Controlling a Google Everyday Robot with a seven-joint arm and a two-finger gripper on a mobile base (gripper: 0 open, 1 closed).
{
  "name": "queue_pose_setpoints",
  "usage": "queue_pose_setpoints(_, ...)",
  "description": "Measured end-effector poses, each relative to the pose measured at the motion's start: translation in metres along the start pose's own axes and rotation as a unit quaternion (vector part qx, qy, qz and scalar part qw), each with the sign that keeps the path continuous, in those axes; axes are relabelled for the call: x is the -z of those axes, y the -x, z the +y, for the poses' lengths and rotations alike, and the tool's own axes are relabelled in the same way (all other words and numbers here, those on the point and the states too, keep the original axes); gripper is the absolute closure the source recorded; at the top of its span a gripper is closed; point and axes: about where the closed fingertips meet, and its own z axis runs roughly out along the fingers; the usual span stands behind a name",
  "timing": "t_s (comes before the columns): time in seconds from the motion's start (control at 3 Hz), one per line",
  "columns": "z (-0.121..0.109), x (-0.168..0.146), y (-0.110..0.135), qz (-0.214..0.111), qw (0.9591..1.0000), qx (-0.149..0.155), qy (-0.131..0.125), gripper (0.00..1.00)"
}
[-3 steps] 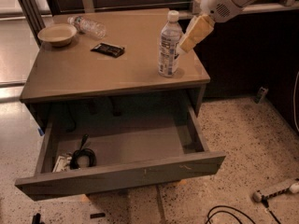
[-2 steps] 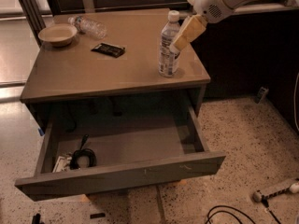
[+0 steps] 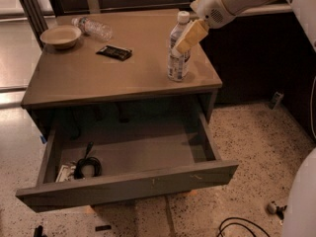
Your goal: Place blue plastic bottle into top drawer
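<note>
The blue plastic bottle (image 3: 177,65), clear with a white cap and a white-and-blue label, stands upright near the right front corner of the table top (image 3: 98,78). My gripper (image 3: 181,44) reaches in from the upper right and sits at the bottle's neck and shoulder, overlapping it in view. I cannot tell whether it touches the bottle. The top drawer (image 3: 128,185) is pulled out wide below the table top, and its right half is bare.
A tan bowl (image 3: 60,36), a label-less ribbed bottle lying on its side (image 3: 94,28) and a black packet (image 3: 114,52) are on the table's back left. A coiled black cable (image 3: 88,167) lies in the drawer's left front. Cables (image 3: 242,227) lie on the floor at the right.
My gripper has moved left and slightly down, from just right of the bottle to overlapping its neck. The bottle and drawer have not moved.
</note>
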Motion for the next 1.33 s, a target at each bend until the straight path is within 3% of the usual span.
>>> queue_pose_setpoints(0.67,0.0,-0.023,-0.006,0.004,0.9997,-0.013,0.02,0.0)
queue_pose_setpoints(1.33,0.0,-0.024,-0.006,0.004,0.9997,-0.013,0.021,0.42)
